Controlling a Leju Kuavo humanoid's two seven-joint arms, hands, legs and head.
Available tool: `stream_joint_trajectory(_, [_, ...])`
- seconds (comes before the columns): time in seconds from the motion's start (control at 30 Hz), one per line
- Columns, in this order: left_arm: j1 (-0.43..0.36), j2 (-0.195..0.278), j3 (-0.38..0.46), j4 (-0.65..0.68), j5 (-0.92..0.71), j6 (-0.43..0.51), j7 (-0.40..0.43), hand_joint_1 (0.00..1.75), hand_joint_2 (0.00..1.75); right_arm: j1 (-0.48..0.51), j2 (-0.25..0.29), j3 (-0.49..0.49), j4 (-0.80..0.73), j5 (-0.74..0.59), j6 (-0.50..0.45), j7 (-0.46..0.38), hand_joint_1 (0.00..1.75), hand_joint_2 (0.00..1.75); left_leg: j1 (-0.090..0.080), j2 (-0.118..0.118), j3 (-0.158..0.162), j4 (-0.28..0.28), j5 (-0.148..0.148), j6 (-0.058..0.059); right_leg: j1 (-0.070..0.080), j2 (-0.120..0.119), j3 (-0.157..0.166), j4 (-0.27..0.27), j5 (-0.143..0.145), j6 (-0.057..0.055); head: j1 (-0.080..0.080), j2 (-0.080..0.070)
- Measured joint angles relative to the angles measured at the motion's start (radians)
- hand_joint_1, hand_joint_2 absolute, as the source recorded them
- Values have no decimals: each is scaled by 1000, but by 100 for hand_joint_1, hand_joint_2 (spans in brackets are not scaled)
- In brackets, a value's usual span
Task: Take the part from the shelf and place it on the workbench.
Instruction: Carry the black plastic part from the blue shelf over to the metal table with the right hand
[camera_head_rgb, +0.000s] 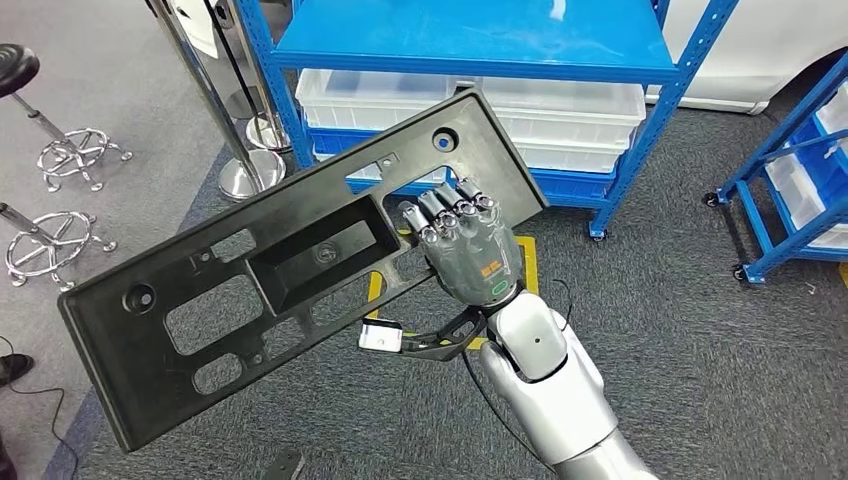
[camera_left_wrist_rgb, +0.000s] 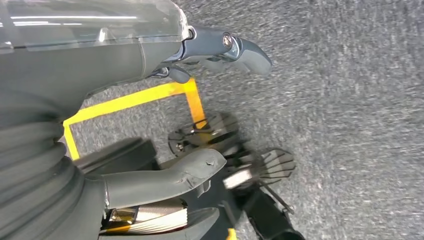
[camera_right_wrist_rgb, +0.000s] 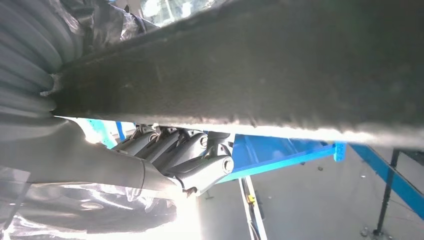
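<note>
The part is a long black plastic panel with cut-outs and a recessed pocket. It hangs tilted over the grey carpet in front of the blue shelf. My right hand grips it near its right end, with the fingers hooked through an opening. In the right wrist view the part's dark edge runs across above my curled fingers. My left hand hangs over the floor, holding nothing, with its thumb and a finger apart.
White bins sit on the shelf's lower level. A second blue rack on casters stands to the right. Chrome stools and a chrome post base are on the left. Yellow tape marks the carpet.
</note>
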Motion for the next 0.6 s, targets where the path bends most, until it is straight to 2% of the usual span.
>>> stream_joint_trajectory(0.03, [-2, 0, 0, 0, 0, 0, 0, 0, 175, -1, 0, 0, 0, -3, 0, -2, 175, 175, -3, -1, 31, -51, -8, 4, -1, 0, -1, -4, 12, 6, 0, 0])
stream_joint_trajectory(0.07, [-4, 0, 0, 0, 0, 0, 0, 0, 175, -3, 0, 0, 0, -6, 0, -5, 175, 175, -7, -2, 43, -79, -14, 7, -3, -1, -1, -10, 24, 12, 0, 0])
stream_joint_trajectory(0.13, [-4, 0, 0, 0, 0, 0, 0, 0, 175, -4, 0, 0, -1, -12, 0, -11, 175, 175, -8, 0, 30, -90, 11, 17, -5, 0, -4, -26, 45, 24, 0, 0])
stream_joint_trajectory(0.17, [-4, -1, 0, 0, 0, 0, 0, 0, 175, -5, -1, 0, -1, -14, 0, -13, 175, 175, -7, 2, 20, -98, 28, 23, -4, 3, -11, -22, 28, 28, 0, 0])
stream_joint_trajectory(0.2, [-4, -1, 0, 0, 0, 0, 0, 0, 175, -5, -1, 0, -1, -15, 0, -15, 175, 175, -5, 5, 6, -104, 48, 30, -3, 5, -22, 1, -11, 32, 0, 0])
stream_joint_trajectory(0.27, [-5, -2, 0, 0, 0, 0, 0, 0, 175, -5, -3, 0, -2, -16, 0, -19, 175, 175, -5, 7, -28, -108, 81, 40, -2, 7, -42, 104, -130, 34, 0, 0])
stream_joint_trajectory(0.3, [-5, -2, 0, 0, 0, 0, 0, 0, 175, -5, -3, 0, -2, -16, 0, -21, 175, 175, -7, 8, -47, -106, 95, 42, -3, 7, -48, 169, -170, 36, 0, 0])
stream_joint_trajectory(0.33, [-5, -2, 0, 0, 0, 0, 0, 0, 175, -5, -3, 0, -2, -17, 0, -24, 175, 175, -8, 9, -67, -104, 109, 42, -3, 7, -49, 228, -182, 37, 0, 0])
stream_joint_trajectory(0.37, [-5, -2, 0, 0, 0, 0, 0, 0, 175, -5, -4, 0, -2, -19, 0, -27, 175, 175, -8, 10, -89, -100, 123, 41, -3, 7, -42, 267, -166, 38, 0, 0])
stream_joint_trajectory(0.4, [-5, -2, 0, 0, 0, 0, 1, 0, 175, -5, -4, 0, -2, -20, 0, -30, 175, 175, -8, 10, -112, -94, 136, 39, -4, 7, -22, 279, -132, 38, 0, 0])
stream_joint_trajectory(0.43, [-5, -2, 0, 0, 0, 0, 2, 0, 175, -5, -4, 0, -2, -21, 0, -34, 175, 175, -8, 10, -135, -87, 149, 36, -4, 6, 15, 257, -102, 37, 0, 0])
stream_joint_trajectory(0.47, [-5, -2, 0, 0, 0, 0, 2, 0, 175, -6, -4, 0, -2, -22, 0, -38, 175, 175, -8, 10, -155, -78, 159, 33, -4, 6, 71, 201, -99, 36, 0, 0])
stream_joint_trajectory(0.53, [-5, -3, 0, 0, 0, 0, 2, 0, 175, -10, -3, 0, -2, -23, 0, -45, 175, 175, -10, 9, -183, -59, 175, 24, 0, 8, 186, 49, -156, 30, 0, 0])
stream_joint_trajectory(0.57, [-5, -3, 0, 0, 0, 0, 2, 0, 175, -13, -3, 0, -1, -28, 0, -49, 175, 175, -10, 9, -190, -55, 185, 18, 3, 8, 220, -5, -186, 26, 0, 0])
stream_joint_trajectory(0.6, [-5, -3, 0, 0, 0, 0, 2, 0, 175, -15, -3, 0, 1, -36, 0, -52, 175, 175, -9, 9, -194, -54, 195, 13, 6, 9, 230, -31, -197, 22, 0, 0])
